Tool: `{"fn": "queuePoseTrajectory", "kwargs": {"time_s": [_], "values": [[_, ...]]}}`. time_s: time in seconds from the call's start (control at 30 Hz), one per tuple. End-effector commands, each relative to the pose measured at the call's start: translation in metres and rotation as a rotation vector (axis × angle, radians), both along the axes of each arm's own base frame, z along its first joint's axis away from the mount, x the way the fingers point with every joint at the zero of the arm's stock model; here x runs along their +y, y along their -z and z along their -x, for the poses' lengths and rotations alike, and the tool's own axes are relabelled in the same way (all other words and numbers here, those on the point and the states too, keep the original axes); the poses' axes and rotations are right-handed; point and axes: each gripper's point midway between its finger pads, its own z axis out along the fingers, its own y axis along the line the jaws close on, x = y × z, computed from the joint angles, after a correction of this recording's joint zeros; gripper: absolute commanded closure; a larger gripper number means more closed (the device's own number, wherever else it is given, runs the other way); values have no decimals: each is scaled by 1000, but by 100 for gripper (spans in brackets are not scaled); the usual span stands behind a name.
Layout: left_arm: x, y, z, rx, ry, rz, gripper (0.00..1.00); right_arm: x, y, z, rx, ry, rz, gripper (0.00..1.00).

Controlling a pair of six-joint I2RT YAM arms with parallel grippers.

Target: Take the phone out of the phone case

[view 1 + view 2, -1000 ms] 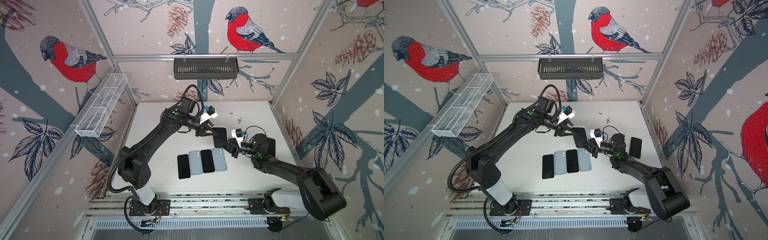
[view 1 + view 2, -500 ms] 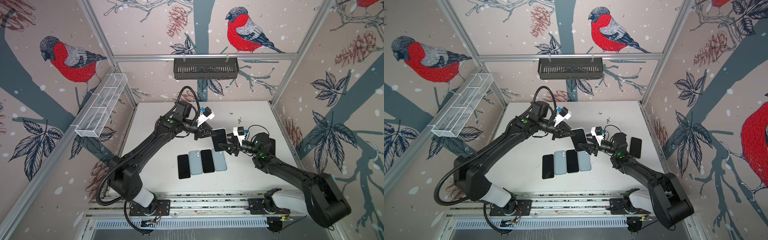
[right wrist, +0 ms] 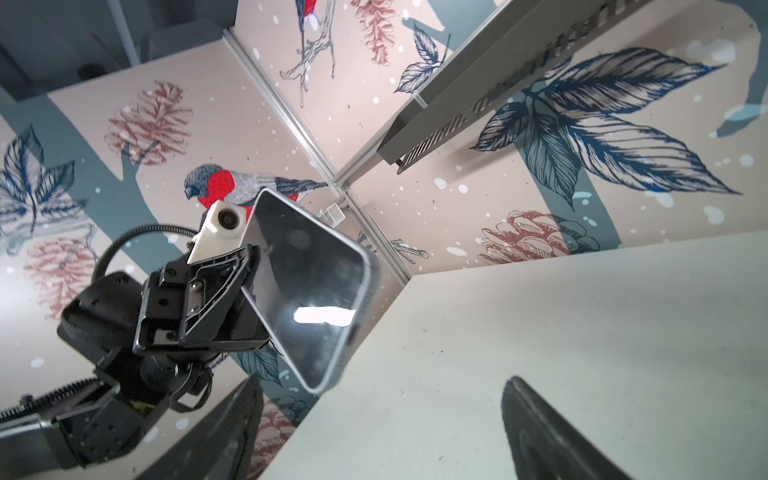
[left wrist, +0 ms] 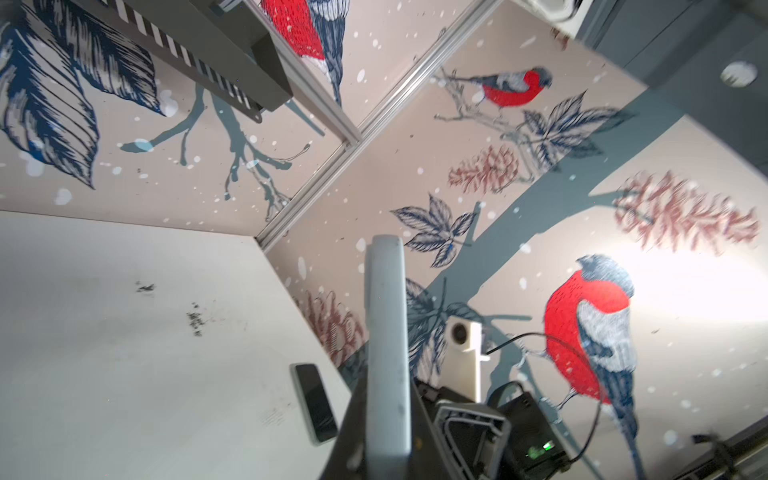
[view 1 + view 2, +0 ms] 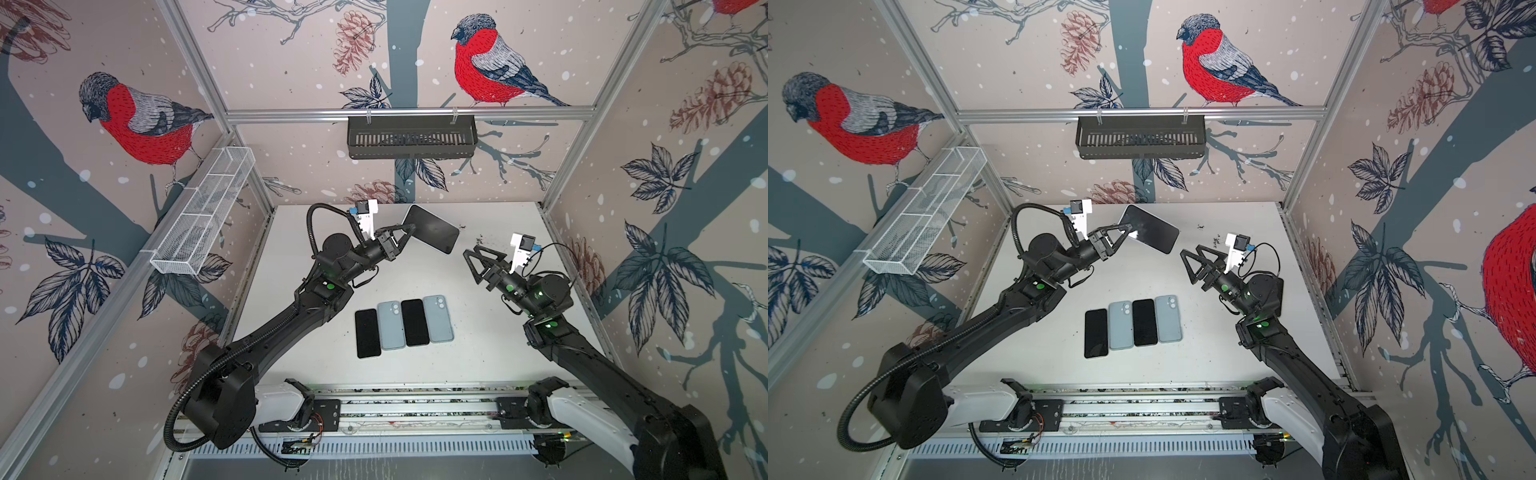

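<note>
The phone (image 5: pixel 432 228) (image 5: pixel 1149 228) has a dark screen and a pale grey-blue rim, and it hangs tilted above the back middle of the table. I cannot tell a phone case apart from it. My left gripper (image 5: pixel 409 230) (image 5: pixel 1127 232) is shut on one corner of the phone. In the left wrist view the phone's pale edge (image 4: pixel 384 332) stands up between the jaws. My right gripper (image 5: pixel 471 266) (image 5: pixel 1187 268) is open and empty, a short way right of the phone. The right wrist view shows the phone's screen (image 3: pixel 307 291) ahead of the spread fingers (image 3: pixel 232 415).
Near the table's (image 5: pixel 490 353) front middle lie a black phone (image 5: pixel 368 332), a pale blue one (image 5: pixel 390 325), a black one (image 5: pixel 415 322) and a pale blue one (image 5: pixel 437 318). Another dark phone (image 4: pixel 316 403) lies by the right wall. A black basket (image 5: pixel 411 137) and a white wire basket (image 5: pixel 203 216) hang on the walls.
My right gripper has let go of the phone, opened wide and drawn back to the right. My left gripper has shut on the phone and carried it up toward the back.
</note>
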Motion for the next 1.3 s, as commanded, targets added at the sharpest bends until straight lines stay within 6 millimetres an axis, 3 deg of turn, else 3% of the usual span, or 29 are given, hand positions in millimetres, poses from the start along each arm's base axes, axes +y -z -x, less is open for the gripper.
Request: {"fn": "queuePoseTrajectory", "kwargs": {"time_s": [0.0,0.17,0.4,0.6,1.03,1.27], "values": [[21,-59,12,-31,1,318,100,8,-1,8,83,-105,-114,9],[11,-51,15,35,47,362,100,15,-14,21,42,-225,-206,12],[12,-40,14,64,37,366,100,20,-34,38,-27,-310,-247,15],[10,-34,15,83,48,374,100,26,-40,39,-34,-340,-253,16],[7,-32,19,76,62,369,100,34,-51,37,-37,-390,-271,49],[6,-31,20,75,63,363,100,36,-56,36,-41,-401,-278,57]]}}
